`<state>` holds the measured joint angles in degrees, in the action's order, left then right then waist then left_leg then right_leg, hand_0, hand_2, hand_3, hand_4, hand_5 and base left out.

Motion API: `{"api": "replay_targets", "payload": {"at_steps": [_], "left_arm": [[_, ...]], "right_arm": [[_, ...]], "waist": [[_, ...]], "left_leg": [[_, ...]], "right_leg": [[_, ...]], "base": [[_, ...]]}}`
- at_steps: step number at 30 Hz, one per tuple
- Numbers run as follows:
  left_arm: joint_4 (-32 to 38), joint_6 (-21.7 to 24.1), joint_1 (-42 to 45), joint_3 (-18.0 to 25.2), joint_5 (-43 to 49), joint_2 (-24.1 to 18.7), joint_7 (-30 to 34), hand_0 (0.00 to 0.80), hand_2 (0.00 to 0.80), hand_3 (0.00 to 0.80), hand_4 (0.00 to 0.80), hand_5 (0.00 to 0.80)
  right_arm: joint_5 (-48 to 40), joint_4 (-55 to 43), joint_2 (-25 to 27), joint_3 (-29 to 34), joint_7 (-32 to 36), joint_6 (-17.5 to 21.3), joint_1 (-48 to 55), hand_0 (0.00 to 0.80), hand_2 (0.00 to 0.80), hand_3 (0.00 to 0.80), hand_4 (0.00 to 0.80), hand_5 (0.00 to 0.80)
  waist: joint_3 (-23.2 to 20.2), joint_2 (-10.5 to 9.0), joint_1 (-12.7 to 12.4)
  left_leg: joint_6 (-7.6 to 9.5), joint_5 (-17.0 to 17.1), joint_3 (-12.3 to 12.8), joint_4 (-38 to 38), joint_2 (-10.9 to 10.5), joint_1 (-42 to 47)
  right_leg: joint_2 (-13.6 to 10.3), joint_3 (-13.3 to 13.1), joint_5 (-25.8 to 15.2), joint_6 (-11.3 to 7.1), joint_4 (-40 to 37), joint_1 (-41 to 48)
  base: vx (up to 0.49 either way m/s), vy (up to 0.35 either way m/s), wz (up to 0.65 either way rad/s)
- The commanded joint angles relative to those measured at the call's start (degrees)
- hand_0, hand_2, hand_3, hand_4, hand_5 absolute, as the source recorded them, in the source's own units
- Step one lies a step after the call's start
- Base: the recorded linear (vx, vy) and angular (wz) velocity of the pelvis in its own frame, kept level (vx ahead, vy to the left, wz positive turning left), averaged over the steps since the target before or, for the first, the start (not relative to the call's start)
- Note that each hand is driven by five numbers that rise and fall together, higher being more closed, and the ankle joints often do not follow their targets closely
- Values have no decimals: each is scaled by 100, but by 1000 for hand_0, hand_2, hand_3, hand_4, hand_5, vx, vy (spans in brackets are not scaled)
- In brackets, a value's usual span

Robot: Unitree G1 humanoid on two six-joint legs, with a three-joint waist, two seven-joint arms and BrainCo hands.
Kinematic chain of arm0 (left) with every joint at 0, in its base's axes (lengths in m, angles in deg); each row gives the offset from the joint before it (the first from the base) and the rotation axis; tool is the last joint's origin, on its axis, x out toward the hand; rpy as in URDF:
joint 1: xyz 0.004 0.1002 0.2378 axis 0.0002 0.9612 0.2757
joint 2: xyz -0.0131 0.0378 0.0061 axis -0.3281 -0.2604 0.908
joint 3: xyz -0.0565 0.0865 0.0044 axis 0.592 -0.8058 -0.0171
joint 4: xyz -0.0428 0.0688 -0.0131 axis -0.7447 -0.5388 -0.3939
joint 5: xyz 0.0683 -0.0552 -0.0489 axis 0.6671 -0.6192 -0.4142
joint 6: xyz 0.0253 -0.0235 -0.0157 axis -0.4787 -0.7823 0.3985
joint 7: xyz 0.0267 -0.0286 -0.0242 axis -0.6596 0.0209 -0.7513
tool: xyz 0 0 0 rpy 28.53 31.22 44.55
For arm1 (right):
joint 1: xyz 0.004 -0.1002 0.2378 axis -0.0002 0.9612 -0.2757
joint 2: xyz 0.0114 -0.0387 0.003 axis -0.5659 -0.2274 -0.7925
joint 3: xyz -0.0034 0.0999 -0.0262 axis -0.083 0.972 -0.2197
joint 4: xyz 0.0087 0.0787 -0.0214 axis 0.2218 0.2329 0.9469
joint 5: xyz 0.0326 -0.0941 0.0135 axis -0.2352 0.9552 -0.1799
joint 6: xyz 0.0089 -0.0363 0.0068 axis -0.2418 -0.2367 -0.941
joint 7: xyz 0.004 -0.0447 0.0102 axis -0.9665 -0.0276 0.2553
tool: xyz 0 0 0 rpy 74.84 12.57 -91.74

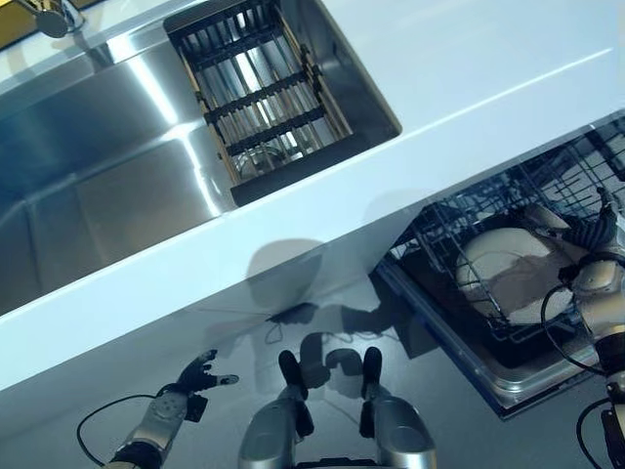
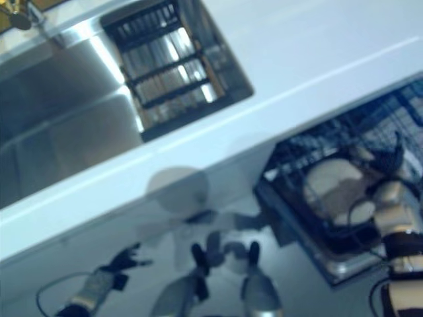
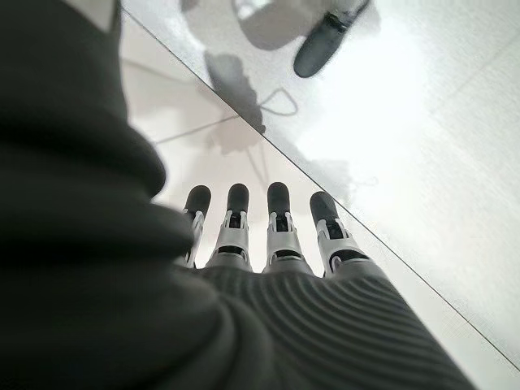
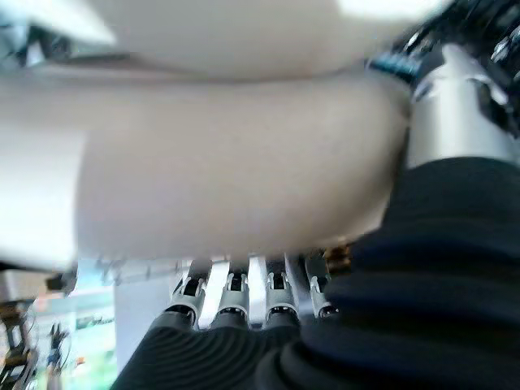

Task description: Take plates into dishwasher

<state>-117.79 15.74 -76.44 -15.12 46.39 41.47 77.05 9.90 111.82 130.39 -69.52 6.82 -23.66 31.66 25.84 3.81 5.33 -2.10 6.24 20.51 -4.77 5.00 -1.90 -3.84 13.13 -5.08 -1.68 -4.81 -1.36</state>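
A white plate lies in the wire rack of the open dishwasher, low on the right of the scene, under the edge of the white table. The plate leans among the dark wires, its pale face turned up, with a brownish shading across its lower part. The right hand is at the plate's right edge, inside the rack. In the right wrist view the plate fills most of the picture, very close, with the hand's fingers running under its rim and the thumb on the other side of it, but the hand is open and does not grip the plate.

The left hand hangs low on the left, above the grey floor and well apart from the dishwasher. Its fingers are straight and spread in its own wrist view, and it holds nothing.

On the table, far and left, a steel sink is set into the top. Over the right end of the sink sits a drying rack with dark cross bars and a wooden frame; no plates can be made out in it. A tap shows at the far left corner, only in part.

The dishwasher's front rim shows as a pale metal edge on the near side of the rack.
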Motion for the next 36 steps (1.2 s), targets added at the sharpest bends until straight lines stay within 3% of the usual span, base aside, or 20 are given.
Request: {"api": "replay_targets", "payload": {"at_steps": [1,15,22,23,29,36], "left_arm": [[-437,195,98,-11,283,153,-93,0,0,0,0,0],[-855,364,205,133,448,408,-200,0,0,0,0,0],[-1066,330,123,121,455,548,-227,0,0,0,0,0],[-1109,311,98,94,428,574,-247,0,0,0,0,0],[-1214,306,4,6,365,533,-224,0,0,0,0,0],[-1014,217,-69,-131,393,531,-198,0,0,0,0,0]], "right_arm": [[53,-510,530,351,-453,339,215,0,0,0,0,0],[-475,-1895,250,1318,-1267,976,908,0,0,0,0,0],[-2480,-2103,-468,1965,-1856,1551,1415,0,0,0,0,0],[-2871,-1875,-682,2127,-1850,1764,1606,0,0,0,0,0],[-4017,-534,-1190,2580,-1644,2006,2157,0,0,0,0,0],[-4957,993,-1713,2569,-1304,1840,2460,0,0,0,0,0]], "waist": [[-468,-216,2],[-779,-428,164],[-1031,-504,344],[-1084,-502,396],[-1229,-471,540],[-1226,-349,595]], "left_leg": [[-253,-55,109,312,150,-434],[-222,-136,73,295,151,-265],[-219,-257,124,344,154,-115],[-225,-279,154,352,161,-78],[-239,-344,270,414,194,46],[-263,-350,325,482,194,59]], "right_leg": [[317,98,962,79,1049,-208],[405,-115,949,53,851,42],[385,-211,934,29,764,143],[375,-220,926,22,744,161],[337,-239,882,15,697,221],[273,-227,784,19,610,232]], "base": [[35,-6,-4],[26,20,-6],[8,39,-6],[1,39,-11],[-9,17,-6],[-52,-7,-6]]}}
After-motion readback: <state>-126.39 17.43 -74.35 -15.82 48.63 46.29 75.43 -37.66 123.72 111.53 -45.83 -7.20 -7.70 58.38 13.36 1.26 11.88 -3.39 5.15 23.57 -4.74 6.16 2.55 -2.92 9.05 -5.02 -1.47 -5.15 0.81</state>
